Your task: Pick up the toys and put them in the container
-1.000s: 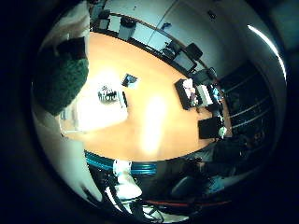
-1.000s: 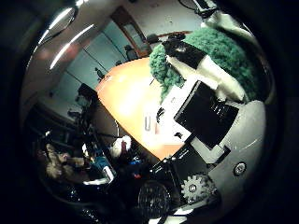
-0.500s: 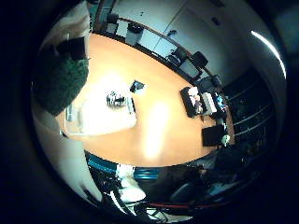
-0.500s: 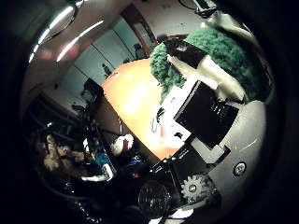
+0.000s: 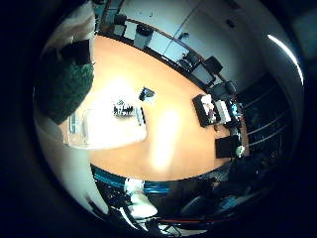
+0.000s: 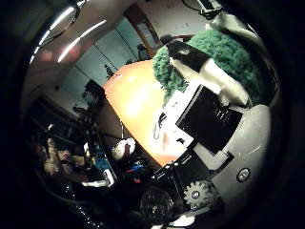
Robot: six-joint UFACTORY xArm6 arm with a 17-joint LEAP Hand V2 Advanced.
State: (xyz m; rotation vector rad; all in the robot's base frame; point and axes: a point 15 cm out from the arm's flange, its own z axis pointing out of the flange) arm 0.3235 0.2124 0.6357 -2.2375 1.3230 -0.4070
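A fuzzy green plush toy fills the upper right of the thumb-side view, pressed close to the palm, with the hand and its white and black fingers curled across the toy's front — the hand is closed around it. In the little-finger-side view the same toy shows as a dark green mass at the upper left, with a white and black finger part lying just above it.

The hand hangs high over a long orange table, palm turned down toward it. On the table, below and beside the held toy, lies a clear, shallow rectangular container, brightly lit. At its far edge sits a small cluster of dark and light toys — too small to tell apart — and a little dark object rests on the tabletop just beyond them.

Further along the table, toward the right of the frame, stand a dark open box with pale contents and a black square item near the table's edge. Office chairs line the far side.
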